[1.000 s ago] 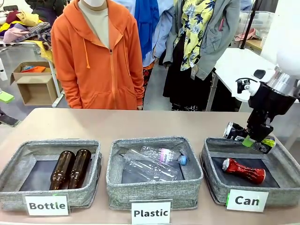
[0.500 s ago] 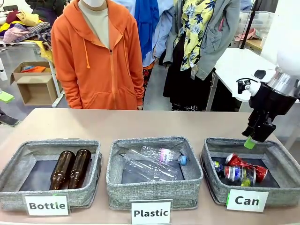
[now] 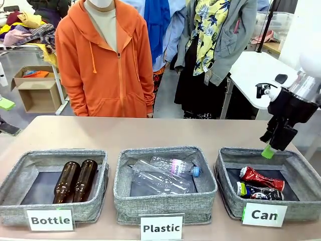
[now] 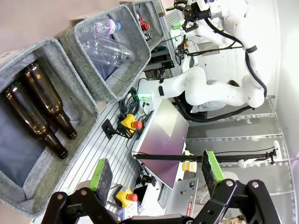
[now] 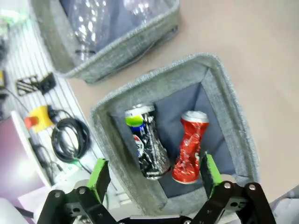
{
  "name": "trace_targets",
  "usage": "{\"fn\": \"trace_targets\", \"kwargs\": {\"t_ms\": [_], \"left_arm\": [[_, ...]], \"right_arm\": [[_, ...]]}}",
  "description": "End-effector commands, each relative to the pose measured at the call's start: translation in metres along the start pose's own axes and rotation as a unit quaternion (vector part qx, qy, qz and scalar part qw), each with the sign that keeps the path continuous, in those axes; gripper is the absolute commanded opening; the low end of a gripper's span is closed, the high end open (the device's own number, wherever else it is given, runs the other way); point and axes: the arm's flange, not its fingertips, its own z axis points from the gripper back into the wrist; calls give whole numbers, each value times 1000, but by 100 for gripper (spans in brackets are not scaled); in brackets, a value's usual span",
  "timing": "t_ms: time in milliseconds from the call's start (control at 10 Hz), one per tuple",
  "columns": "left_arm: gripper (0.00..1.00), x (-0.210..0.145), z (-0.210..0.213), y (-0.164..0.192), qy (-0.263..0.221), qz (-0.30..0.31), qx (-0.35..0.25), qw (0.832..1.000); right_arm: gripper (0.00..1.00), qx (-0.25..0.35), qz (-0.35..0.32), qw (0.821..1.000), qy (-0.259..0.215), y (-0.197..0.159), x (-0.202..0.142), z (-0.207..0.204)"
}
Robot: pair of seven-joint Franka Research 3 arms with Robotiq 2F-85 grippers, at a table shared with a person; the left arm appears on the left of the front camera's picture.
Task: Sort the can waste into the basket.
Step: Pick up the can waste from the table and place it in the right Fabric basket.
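The grey basket point(image 3: 223, 165) labelled "Can" stands at the table's right end. Inside it lie the can waste: a crushed red can point(image 3: 261, 178) toward the back and a dark printed can point(image 3: 258, 192) in front of it. My right gripper point(image 3: 274, 144) hangs open above the basket's far rim, holding nothing. The right wrist view looks straight down into the basket point(image 5: 233, 107): the dark can point(image 5: 148, 144) and the red can point(image 5: 189, 144) lie side by side below the open right gripper point(image 5: 155, 172). My left gripper point(image 4: 158, 172) is open and empty.
A "Bottle" basket point(image 3: 30, 160) with two brown bottles point(image 3: 75, 181) stands at the left, and a "Plastic" basket point(image 3: 125, 170) with clear bottles point(image 3: 165, 173) in the middle. A mannequin in an orange hoodie point(image 3: 103, 60) stands at the far edge. Bare tabletop lies behind the baskets.
My right gripper opened and let go of the dark can, which dropped into the "Can" basket and settled beside the red can. The gripper lifted slightly.
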Motion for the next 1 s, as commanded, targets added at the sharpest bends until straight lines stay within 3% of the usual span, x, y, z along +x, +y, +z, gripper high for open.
{"fn": "trace_targets", "kwargs": {"t_ms": [0, 100, 300, 500, 800, 900], "left_arm": [[100, -2, 0, -1, 2, 1, 0, 1000], [100, -2, 0, -1, 2, 1, 0, 1000], [100, -2, 0, -1, 2, 1, 0, 1000], [100, -2, 0, -1, 2, 1, 0, 1000], [100, -2, 0, -1, 2, 1, 0, 1000], [100, -2, 0, -1, 2, 1, 0, 1000]], "right_arm": [[100, 92, -109, 982, -121, -12, 6, 14], [100, 159, -148, 954, -205, -17, 9, 19], [100, 233, -261, 864, -362, -32, 15, 29], [100, 265, -330, 801, -422, -45, 23, 29], [100, 273, -349, 797, -411, -64, 39, 13], [100, 291, -323, 812, -391, -60, 20, 29]]}}
